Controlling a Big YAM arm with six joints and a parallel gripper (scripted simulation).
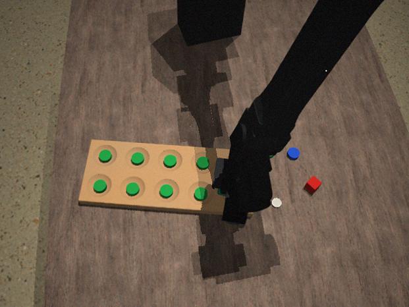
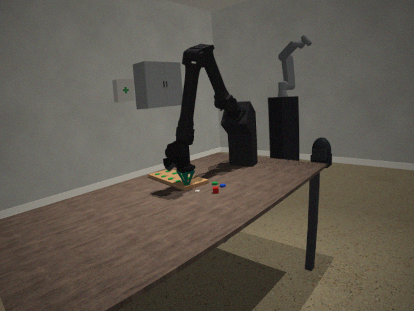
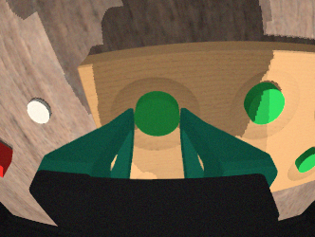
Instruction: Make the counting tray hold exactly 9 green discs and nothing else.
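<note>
The tan counting tray (image 1: 150,175) lies flat on the table, with several green discs (image 1: 137,158) resting one per pocket. My gripper (image 3: 157,117) is down over the tray's right end, at the near pocket. A green disc (image 3: 157,113) lies in that pocket between my teal fingertips, which stand slightly open around it. In the top view the arm hides this pocket and only a bit of teal finger (image 1: 222,192) shows. The gripper also shows in the exterior view (image 2: 186,182). The far right pocket is hidden by the arm.
Right of the tray lie a blue disc (image 1: 293,153), a white disc (image 1: 276,202), a red cube (image 1: 312,184) and a green disc (image 2: 214,183) mostly hidden by the arm. The arm's base (image 1: 208,13) stands at the table's back.
</note>
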